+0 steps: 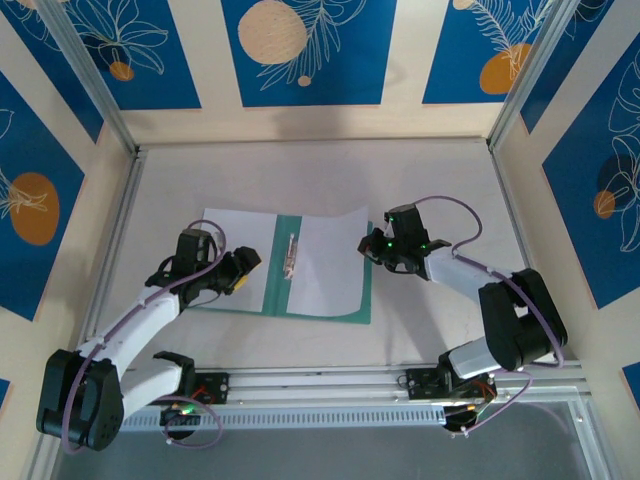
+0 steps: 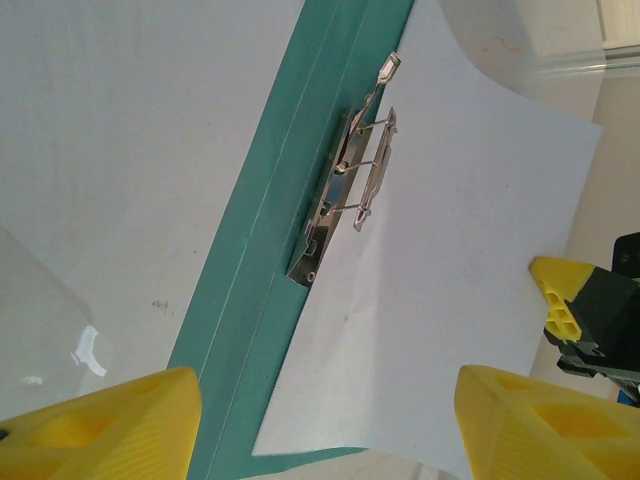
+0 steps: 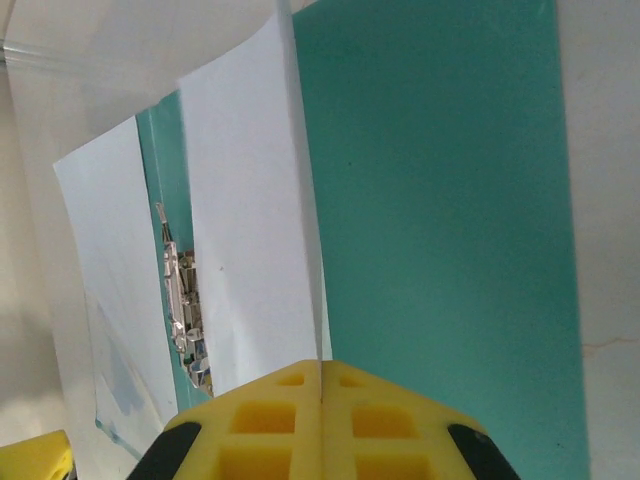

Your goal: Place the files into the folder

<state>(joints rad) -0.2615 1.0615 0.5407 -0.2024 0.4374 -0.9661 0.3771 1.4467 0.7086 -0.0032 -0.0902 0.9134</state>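
Yellow pads (image 3: 270,410) of the right gripper (image 3: 320,385) are pressed together on the edge of one white sheet (image 3: 250,230). That sheet curves up and away from the pads. The open green folder (image 3: 440,250) lies flat under it and off to one side of them. The metal clip (image 3: 180,320) sits past the sheet, on the far side from this gripper.

The other white sheet (image 1: 245,222) lies on the folder's other half, just in front of the left gripper (image 1: 243,266). Its fingers (image 2: 110,425) stand wide apart with nothing in them.

It looks like the held sheet is going in now. Next it likely needs to lie flat by the clip, and then the pads can let go.

Both arms reach forward, bent and low over the table (image 1: 440,170), pointing at each other.
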